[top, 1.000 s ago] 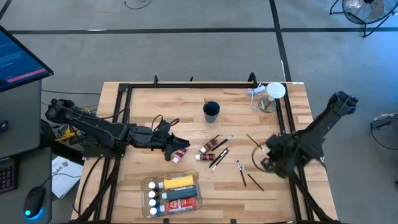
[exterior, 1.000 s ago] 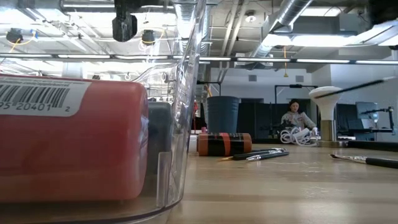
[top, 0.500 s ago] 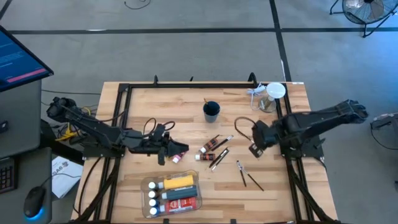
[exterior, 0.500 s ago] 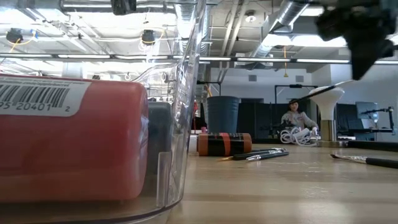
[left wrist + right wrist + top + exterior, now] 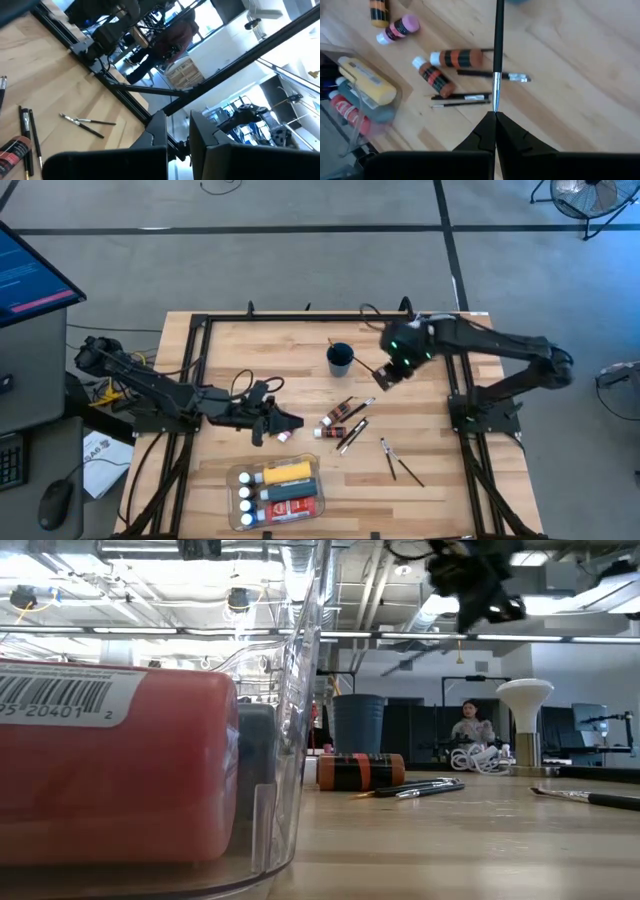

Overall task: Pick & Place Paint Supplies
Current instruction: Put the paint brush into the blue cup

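In the last second I have swung my right claw (image 5: 384, 372), clamped on a thin brush (image 5: 497, 55), from the table's right edge to beside the dark cup (image 5: 340, 358), its likely destination; left claw (image 5: 290, 421) stays pinched together mid-table.

Overhead, table-level and two wrist views, all sharing table (image 5: 300, 345).

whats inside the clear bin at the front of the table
The clear bin holds a yellow bottle, a grey-green one, a red one and white-capped ends. Anything beneath them is covered.
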You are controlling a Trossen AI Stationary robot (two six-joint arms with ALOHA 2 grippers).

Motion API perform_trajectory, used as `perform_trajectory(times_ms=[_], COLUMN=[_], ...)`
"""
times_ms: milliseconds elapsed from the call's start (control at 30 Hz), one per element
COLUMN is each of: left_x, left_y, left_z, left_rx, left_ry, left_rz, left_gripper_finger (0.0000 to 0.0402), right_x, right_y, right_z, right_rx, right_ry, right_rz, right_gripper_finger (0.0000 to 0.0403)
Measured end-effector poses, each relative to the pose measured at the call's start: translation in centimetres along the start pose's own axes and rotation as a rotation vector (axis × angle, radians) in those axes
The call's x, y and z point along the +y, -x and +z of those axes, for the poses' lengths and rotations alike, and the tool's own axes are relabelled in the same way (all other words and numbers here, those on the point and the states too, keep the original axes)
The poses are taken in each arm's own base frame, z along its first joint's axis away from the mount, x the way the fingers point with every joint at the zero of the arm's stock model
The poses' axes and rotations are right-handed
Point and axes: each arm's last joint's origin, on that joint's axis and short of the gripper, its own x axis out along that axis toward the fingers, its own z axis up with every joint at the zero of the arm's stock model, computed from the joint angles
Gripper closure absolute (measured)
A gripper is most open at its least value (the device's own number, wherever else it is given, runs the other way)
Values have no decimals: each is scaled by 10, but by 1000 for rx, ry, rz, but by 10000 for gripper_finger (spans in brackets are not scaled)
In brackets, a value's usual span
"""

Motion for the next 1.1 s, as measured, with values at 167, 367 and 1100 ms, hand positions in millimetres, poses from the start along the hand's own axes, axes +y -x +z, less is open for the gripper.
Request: perform_trajectory(times_ms=[167,367,1100], left_x=[0,-3,-15], left_y=[0,2,7], left_z=[0,2,0], left_rx=[-1,-8,-89], left_ry=[8,8,-23], left_rz=[-6,-18,-49], left_gripper_finger=[402,402,402], right_x=[10,21,21], right_y=[4,-6,-39], right_z=[39,71,129], right_rx=[89,253,334], right_ry=[43,87,99], right_rz=[-72,-107,-101], right_gripper_finger=[403,403,403])
